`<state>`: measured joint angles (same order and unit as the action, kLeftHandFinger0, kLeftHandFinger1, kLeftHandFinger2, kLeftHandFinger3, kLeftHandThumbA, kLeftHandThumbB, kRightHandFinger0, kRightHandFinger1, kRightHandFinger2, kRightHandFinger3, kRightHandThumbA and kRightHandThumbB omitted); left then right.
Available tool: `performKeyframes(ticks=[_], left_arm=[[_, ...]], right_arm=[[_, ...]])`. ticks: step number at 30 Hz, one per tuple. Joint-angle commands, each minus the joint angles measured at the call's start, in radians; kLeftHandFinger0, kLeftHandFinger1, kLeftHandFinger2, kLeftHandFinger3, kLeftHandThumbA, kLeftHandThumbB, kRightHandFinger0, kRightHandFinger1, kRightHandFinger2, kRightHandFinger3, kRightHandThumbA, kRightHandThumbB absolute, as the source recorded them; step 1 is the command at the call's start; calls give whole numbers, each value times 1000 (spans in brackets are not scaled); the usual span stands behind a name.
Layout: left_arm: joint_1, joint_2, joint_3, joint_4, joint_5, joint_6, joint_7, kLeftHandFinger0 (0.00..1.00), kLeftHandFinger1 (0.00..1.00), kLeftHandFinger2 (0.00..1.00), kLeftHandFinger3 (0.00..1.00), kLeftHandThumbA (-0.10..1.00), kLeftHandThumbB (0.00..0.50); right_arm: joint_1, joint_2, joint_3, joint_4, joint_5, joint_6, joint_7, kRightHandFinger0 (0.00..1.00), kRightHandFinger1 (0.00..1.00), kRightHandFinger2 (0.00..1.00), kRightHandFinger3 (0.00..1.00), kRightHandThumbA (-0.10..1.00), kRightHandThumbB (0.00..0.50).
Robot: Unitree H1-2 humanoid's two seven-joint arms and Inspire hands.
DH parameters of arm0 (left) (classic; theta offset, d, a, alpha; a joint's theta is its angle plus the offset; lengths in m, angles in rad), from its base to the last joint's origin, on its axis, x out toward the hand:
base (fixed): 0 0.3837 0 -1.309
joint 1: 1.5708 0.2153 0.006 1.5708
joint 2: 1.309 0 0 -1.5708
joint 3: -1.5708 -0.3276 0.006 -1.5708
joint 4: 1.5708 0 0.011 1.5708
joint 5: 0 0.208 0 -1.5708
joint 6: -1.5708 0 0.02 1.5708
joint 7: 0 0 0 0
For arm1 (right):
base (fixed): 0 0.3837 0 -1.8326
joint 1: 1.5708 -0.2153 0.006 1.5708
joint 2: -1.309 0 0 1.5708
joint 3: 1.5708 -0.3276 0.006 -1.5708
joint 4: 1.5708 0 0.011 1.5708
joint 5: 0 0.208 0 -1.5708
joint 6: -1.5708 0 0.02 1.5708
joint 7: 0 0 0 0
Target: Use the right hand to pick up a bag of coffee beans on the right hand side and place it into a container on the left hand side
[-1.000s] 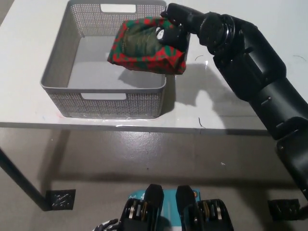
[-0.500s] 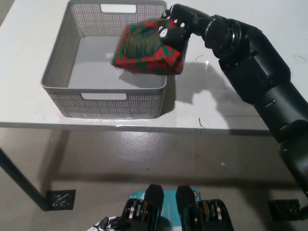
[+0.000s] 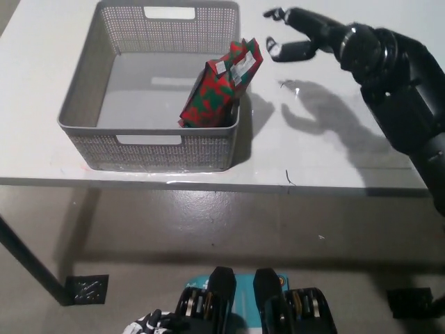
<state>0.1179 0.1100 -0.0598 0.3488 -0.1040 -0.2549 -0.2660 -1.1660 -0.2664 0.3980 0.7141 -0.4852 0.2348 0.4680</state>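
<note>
Plainly, you had one red-and-green patterned bag of coffee beans (image 3: 221, 85) and one grey perforated plastic basket (image 3: 90, 90) on the white counter (image 3: 327, 153). The bag stood tilted inside the basket, leaning against its right wall, long axis running from the basket floor up toward the upper right, top end poking above the rim. A small pale label showed on it, too small to read. Your black right hand (image 3: 295, 35) hung over the counter just right of the basket, fingers spread, holding nothing. Your white left hand (image 3: 149, 324) barely showed at the bottom edge; I could not tell its state.
</note>
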Motion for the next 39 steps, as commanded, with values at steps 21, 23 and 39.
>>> performKeyframes(ticks=[21,23,39], left_arm=[[28,33,13,39,-11,-77,-12,1000,599,703,668,966,500],[31,27,19,65,-20,-120,-13,982,585,683,656,945,500],[-3,23,44,106,-39,-150,-17,930,577,712,683,930,500]], right_arm=[[-60,-226,-128,-206,95,-100,55,1000,1000,1000,1000,196,313],[-44,-243,-141,-225,106,-86,62,1000,1000,1000,1000,220,300],[290,-385,-350,-439,252,-137,35,1000,1000,1000,1000,425,242]])
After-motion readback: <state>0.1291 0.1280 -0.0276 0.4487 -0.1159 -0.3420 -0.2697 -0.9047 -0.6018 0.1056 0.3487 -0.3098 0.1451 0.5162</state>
